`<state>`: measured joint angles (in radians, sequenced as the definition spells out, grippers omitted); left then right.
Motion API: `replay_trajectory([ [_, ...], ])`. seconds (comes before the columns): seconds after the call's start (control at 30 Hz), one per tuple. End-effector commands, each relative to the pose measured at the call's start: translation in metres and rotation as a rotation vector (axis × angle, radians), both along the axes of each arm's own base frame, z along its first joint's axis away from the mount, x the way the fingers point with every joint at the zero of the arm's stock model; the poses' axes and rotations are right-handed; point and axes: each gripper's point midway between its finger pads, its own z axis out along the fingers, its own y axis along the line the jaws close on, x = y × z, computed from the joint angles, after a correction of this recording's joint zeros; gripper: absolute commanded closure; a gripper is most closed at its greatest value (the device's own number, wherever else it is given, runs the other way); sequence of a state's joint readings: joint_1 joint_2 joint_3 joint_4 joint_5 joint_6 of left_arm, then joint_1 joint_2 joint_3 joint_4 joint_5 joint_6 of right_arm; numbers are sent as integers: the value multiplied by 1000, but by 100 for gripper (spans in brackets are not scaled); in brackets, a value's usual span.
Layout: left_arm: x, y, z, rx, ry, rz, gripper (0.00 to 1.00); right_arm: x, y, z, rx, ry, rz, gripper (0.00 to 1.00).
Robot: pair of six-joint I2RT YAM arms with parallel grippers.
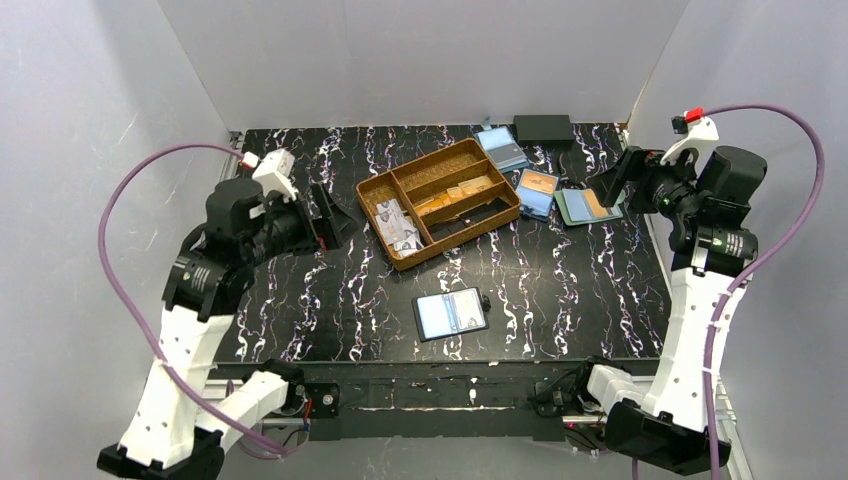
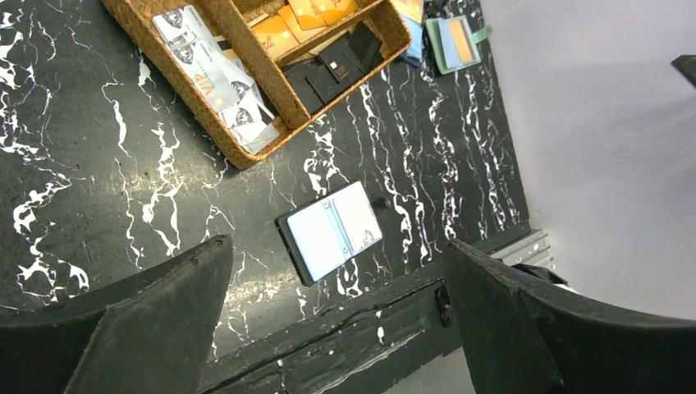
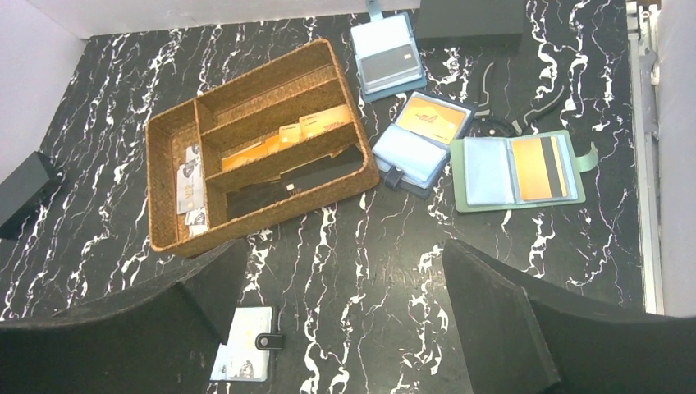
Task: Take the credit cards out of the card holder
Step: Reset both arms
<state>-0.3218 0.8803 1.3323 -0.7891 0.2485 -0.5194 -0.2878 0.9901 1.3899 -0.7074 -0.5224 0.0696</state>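
Black bifold card holder (image 1: 451, 314) lies open and flat near the marbled table's (image 1: 570, 290) near edge.
Left claw (image 1: 328, 215) and right claw (image 1: 610, 187) both gape wide, empty. The left wrist view shows a pale printed credit card (image 2: 359, 223) tucked inside; the right wrist view shows the snap tab (image 3: 269, 341).

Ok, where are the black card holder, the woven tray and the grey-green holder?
card holder (image 2: 316, 238), left wrist view, on its plain light blue page.
woven tray (image 3: 287, 209), right wrist view, on its near wall.
grey-green holder (image 3: 484, 172), right wrist view, on its left page.
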Motion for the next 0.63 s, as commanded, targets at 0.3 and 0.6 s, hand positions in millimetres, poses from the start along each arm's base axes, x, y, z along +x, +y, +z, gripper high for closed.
replay_trajectory([
  [0.3, -4, -4, 14, 34, -41, -85, 2, 15, -21, 17, -72, -70, -60, 2],
  [0.6, -9, -3, 25, -25, -93, -56, 2, 10, -25, 21, -82, -81, -96, 2],
])
